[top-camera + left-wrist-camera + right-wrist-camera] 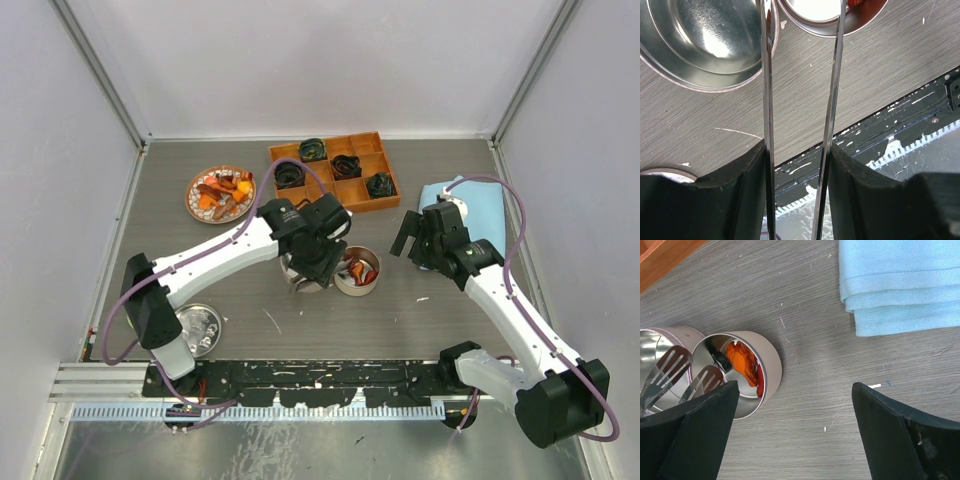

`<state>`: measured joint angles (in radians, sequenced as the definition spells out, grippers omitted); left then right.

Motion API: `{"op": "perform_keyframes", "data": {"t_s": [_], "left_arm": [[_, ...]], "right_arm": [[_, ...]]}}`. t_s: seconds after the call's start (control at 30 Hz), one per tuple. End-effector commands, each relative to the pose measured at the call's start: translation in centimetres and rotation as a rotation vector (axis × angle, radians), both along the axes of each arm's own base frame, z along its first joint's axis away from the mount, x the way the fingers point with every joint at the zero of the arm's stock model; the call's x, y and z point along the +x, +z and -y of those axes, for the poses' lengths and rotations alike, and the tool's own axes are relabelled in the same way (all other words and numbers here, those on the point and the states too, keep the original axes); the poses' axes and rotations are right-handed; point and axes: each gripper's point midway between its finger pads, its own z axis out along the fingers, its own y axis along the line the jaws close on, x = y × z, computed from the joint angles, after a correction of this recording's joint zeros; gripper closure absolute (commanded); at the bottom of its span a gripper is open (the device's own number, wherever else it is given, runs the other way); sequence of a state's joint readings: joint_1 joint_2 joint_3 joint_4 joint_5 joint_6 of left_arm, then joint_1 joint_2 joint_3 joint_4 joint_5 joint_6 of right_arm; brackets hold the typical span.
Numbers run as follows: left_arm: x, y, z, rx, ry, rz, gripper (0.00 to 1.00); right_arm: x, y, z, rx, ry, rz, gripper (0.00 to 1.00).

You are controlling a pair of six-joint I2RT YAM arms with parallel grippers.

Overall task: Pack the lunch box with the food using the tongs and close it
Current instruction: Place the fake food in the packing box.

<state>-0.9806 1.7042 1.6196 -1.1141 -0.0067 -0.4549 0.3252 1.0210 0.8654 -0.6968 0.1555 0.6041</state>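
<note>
Left gripper (797, 150) clamps the tongs (767, 100), tips over 2 tins (771, 365); 1 holds food (742, 365). Right gripper (795, 387) wide apart, empty.

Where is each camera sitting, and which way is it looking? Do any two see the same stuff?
Top camera: high behind the arms, looking down on the table; both arms show, left gripper and right gripper.
Left wrist camera: on the left arm, looking down along the tongs at the food tin and a second tin; its black fingers show.
Right wrist camera: on the right arm, looking down at a blue cloth; its open fingers show.
Shared: both wrist cameras see the tongs and food tin.
</note>
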Motion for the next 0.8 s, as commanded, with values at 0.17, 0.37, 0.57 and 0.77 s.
{"op": "perform_keyframes", "data": {"t_s": [0.17,0.37,0.57,0.77], "left_arm": [[1.8,4.4,-0.2,-0.078,0.036,0.148,0.54],[3.0,5.9,-1.3,-0.117,0.081,0.187,0.55],[4.0,7.3,-3.0,-0.186,0.134,0.205,0.55],[6.1,7.8,-6.8,-0.204,0.251,0.221,0.56]], "right_arm": [[1.0,1.4,-0.2,0.022,-0.011,0.055,0.0],[1.1,1.4,-0.2,0.022,-0.011,0.056,0.0],[1.1,1.2,-0.1,0.017,-0.012,0.052,0.0],[1.2,1.3,-0.2,0.018,-0.013,0.053,0.0]]}}
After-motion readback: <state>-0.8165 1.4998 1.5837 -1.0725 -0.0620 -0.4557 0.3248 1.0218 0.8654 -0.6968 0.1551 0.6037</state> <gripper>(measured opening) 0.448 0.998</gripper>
